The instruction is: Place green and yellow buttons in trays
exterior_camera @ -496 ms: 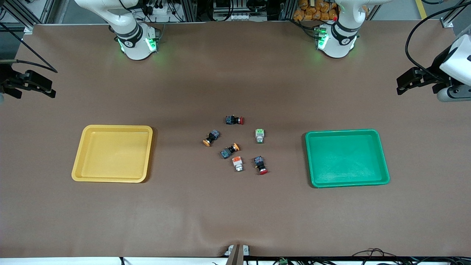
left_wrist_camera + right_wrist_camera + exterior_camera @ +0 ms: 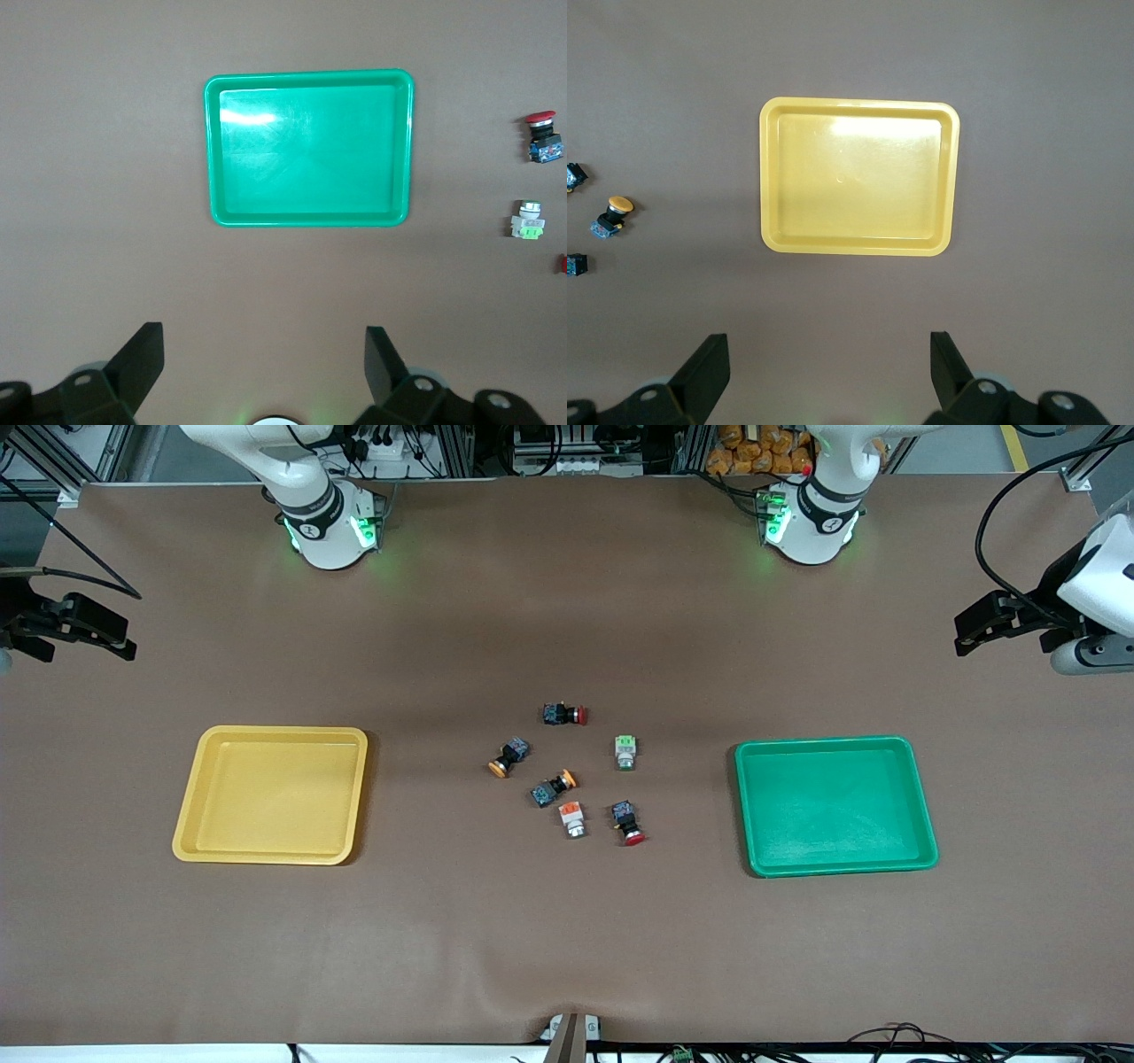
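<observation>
The yellow tray point(image 2: 270, 797) lies toward the right arm's end of the table and the green tray point(image 2: 833, 806) toward the left arm's end. Between them lie two black buttons with yellow-orange caps point(image 2: 508, 757) point(image 2: 554, 787), a silvery button with a pale green block point(image 2: 625, 751) and a silvery one with an orange block point(image 2: 571, 818). My left gripper point(image 2: 966, 627) hangs open high over the table's end past the green tray point(image 2: 310, 146). My right gripper point(image 2: 120, 638) hangs open over the other end, past the yellow tray point(image 2: 858, 177). Neither holds anything.
Two black switches with red caps point(image 2: 564, 714) point(image 2: 627, 821) lie among the buttons. Both trays hold nothing. The arms' bases point(image 2: 328, 531) point(image 2: 811, 527) stand along the edge farthest from the front camera. A small fixture point(image 2: 571, 1032) sits at the nearest edge.
Both grippers have shifted only very slightly. Nothing on the table has moved.
</observation>
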Available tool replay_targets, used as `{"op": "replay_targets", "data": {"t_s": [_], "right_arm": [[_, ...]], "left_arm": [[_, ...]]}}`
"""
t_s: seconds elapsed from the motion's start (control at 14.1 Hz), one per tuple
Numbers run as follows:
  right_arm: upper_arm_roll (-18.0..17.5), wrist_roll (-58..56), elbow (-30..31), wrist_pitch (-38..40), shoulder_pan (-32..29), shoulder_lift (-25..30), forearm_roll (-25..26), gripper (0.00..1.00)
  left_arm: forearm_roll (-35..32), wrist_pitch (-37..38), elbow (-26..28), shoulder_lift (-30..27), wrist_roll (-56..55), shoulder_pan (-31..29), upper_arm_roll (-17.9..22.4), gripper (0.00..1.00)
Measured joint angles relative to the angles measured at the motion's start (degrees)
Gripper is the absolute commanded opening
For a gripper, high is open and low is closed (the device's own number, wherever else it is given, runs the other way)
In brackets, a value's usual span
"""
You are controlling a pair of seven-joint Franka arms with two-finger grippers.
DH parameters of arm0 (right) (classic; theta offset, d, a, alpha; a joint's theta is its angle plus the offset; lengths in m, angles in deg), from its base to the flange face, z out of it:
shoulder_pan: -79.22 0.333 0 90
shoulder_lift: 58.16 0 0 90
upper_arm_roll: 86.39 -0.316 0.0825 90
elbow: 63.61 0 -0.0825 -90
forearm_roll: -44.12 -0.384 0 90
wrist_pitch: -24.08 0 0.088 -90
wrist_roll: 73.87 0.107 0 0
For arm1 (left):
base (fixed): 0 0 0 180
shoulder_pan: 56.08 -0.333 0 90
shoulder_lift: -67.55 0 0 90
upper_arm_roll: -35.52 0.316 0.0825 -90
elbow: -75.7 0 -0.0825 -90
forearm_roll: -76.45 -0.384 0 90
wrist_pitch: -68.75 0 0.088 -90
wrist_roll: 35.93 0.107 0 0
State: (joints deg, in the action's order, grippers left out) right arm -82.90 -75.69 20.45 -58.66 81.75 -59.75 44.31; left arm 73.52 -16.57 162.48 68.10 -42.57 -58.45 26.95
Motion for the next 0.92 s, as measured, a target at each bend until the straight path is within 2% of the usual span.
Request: {"op": "replay_targets", "data": {"t_s": [0.92], "right_arm": [[0.00,0.16,0.33,0.23,0.00,-0.14,0.00,1.00]], "left_arm": [[0.00,0.06,0.04,0.53,-0.67,0.04,-0.17,1.00]]}}
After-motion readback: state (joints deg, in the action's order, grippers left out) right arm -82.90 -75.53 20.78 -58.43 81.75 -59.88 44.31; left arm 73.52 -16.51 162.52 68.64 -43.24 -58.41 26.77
